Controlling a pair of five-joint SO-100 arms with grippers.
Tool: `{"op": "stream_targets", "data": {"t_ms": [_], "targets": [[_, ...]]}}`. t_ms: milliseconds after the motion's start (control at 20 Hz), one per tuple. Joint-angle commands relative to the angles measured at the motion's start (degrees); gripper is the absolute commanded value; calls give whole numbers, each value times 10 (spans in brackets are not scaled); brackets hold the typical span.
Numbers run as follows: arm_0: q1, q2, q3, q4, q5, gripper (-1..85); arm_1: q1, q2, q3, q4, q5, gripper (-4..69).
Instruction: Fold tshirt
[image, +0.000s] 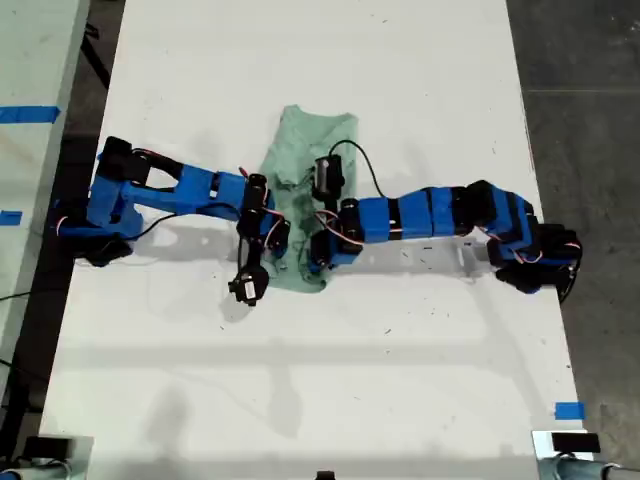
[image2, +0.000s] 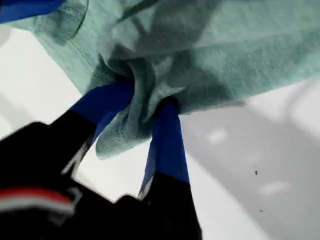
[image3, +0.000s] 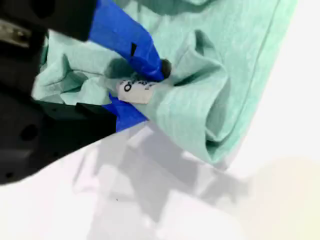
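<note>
The pale mint-green tshirt (image: 312, 138) lies bunched lengthwise on the white table (image: 400, 380), near the middle of the exterior view. Two blue arms reach over its near half, one from the exterior view's left (image: 215, 190) and one from its right (image: 420, 215); the wrist views do not show which is which. My first gripper (image2: 147, 97) is shut on a gathered wad of the tshirt (image2: 225, 45). My second gripper (image3: 145, 90) is shut on a fold of the tshirt (image3: 200, 100), with a small white label (image3: 134, 91) at its jaws.
A second pale table (image: 30, 60) with blue tape (image: 28, 114) stands at the exterior view's left, across a dark gap. A blue tape mark (image: 568, 410) sits near the table's near right corner in the exterior view. Dark floor (image: 585, 100) lies to the right.
</note>
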Motion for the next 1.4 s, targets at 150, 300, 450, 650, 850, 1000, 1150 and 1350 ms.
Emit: {"op": "stream_targets", "data": {"t_ms": [150,300,450,650,850,1000,1150,1350], "targets": [[18,8,-21,15,-13,0,-33,31,5,4,18,-19],[63,43,-82,70,-10,0,-69,105,5,37,15,-19],[134,56,-175,129,-13,0,-128,180,10,40,16,-19],[208,33,-256,152,-40,0,-196,216,9,30,47,-19],[260,21,-291,129,-67,0,-245,217,1,-9,74,-19],[239,40,-296,153,-45,0,-227,235,0,20,65,-19],[158,74,-298,192,47,0,-165,279,16,87,19,-19],[18,97,-298,212,200,0,-43,369,110,145,-66,-19]]}}
